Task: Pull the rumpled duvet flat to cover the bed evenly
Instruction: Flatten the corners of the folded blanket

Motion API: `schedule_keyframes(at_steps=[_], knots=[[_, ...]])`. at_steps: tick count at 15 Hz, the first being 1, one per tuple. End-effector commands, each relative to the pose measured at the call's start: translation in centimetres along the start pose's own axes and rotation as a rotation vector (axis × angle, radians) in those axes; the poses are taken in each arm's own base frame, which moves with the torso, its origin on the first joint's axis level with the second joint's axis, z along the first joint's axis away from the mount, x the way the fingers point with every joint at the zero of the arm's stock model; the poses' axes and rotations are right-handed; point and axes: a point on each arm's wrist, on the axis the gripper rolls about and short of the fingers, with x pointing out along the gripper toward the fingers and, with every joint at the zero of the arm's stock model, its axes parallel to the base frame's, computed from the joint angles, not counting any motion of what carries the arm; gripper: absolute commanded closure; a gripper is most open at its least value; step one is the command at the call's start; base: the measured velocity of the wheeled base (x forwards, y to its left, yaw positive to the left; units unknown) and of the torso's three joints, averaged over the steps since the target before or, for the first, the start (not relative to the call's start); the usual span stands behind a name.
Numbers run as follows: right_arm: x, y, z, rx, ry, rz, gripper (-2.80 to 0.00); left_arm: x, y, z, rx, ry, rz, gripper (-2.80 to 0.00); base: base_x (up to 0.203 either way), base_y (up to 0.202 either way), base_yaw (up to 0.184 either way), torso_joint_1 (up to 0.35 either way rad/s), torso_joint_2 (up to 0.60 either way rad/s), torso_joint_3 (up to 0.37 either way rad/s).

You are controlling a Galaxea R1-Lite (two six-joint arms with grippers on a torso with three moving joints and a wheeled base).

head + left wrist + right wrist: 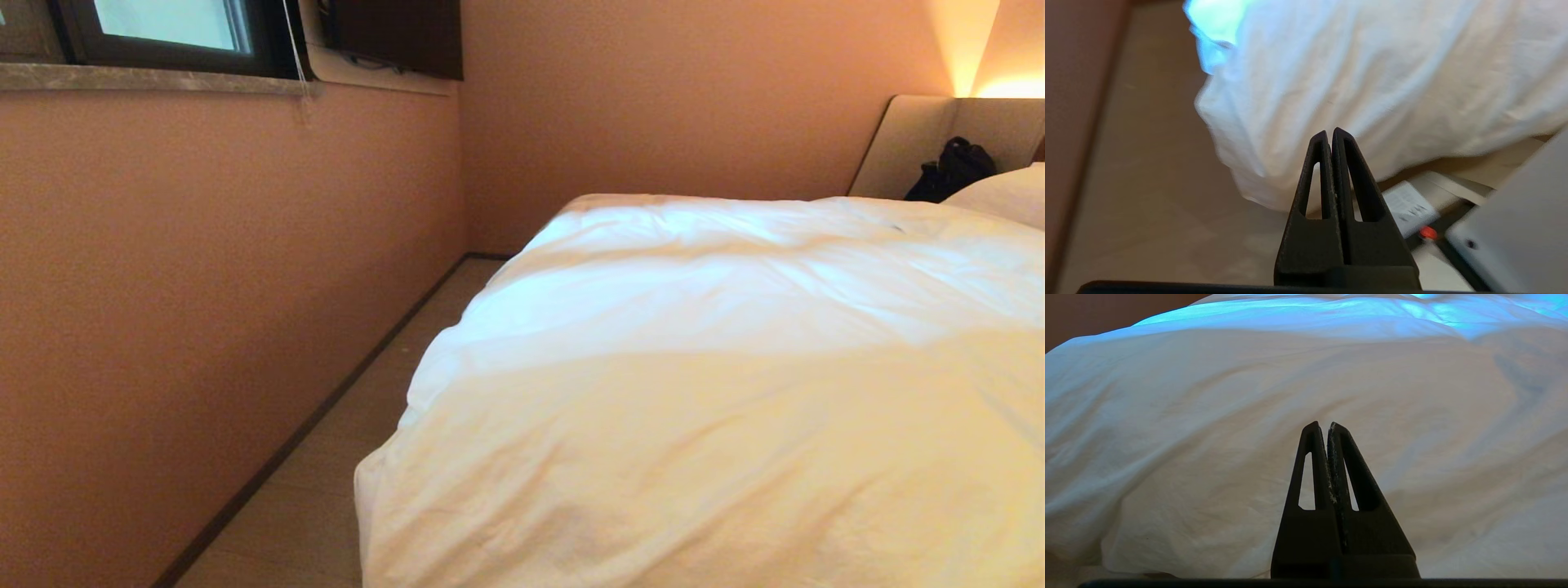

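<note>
Head view: one duvet [735, 367], seemingly one pillow [1008, 192].

Wrinkled white cloth duvet [735, 392] (matt); floor [326, 482] smooth.

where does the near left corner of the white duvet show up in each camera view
Head view: the puffy white cotton duvet's corner hangs low, left of centre.
Left wrist view: the corner droops just beyond the shut left pincer.
Right wrist view: corner not identifiable, only duvet surface.
Shared landmark: the beige floor.

bedroom | bed [906, 143] with duvet [718, 367], pillow [1008, 194], window [163, 28]
</note>
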Motion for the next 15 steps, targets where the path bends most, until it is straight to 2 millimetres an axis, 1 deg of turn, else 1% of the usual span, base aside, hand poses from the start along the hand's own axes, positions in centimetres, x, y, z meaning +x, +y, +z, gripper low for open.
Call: schedule_keyframes(at_steps=[1, 5, 7, 8, 13, 15], knots=[[0.0, 0.0, 0.0, 0.0, -0.001, 0.001, 0.0, -0.61, -0.43, -1.09, 0.039, -0.066, 0.033, 0.0, 0.0, 0.0, 0.0, 0.0, 0.0, 0.0], [0.0, 0.0, 0.0, 0.0, -0.001, 0.001, 0.0, -0.67, -0.31, -1.28, 0.005, -0.072, 0.105, 0.0, 0.0, 0.0, 0.0, 0.0, 0.0, 0.0], [0.0, 0.0, 0.0, 0.0, -0.001, 0.001, 0.0, -1.13, -0.52, -1.54, -0.013, -0.123, 0.144, 0.0, 0.0, 0.0, 0.0, 0.0, 0.0, 0.0], [0.0, 0.0, 0.0, 0.0, -0.001, 0.001, 0.0, -1.3, -0.55, -1.68, -0.021, -0.145, 0.182, 0.0, 0.0, 0.0, 0.0, 0.0, 0.0, 0.0], [0.0, 0.0, 0.0, 0.0, -0.001, 0.001, 0.0, -1.29, -0.11, -2.01, -0.046, -0.139, 0.365, 0.0, 0.0, 0.0, 0.0, 0.0, 0.0, 0.0], [0.0, 0.0, 0.0, 0.0, -0.001, 0.001, 0.0, -1.29, -0.11, -2.0, -0.058, -0.142, 0.366, 0.0, 0.0, 0.0, 0.0, 0.0, 0.0, 0.0]])
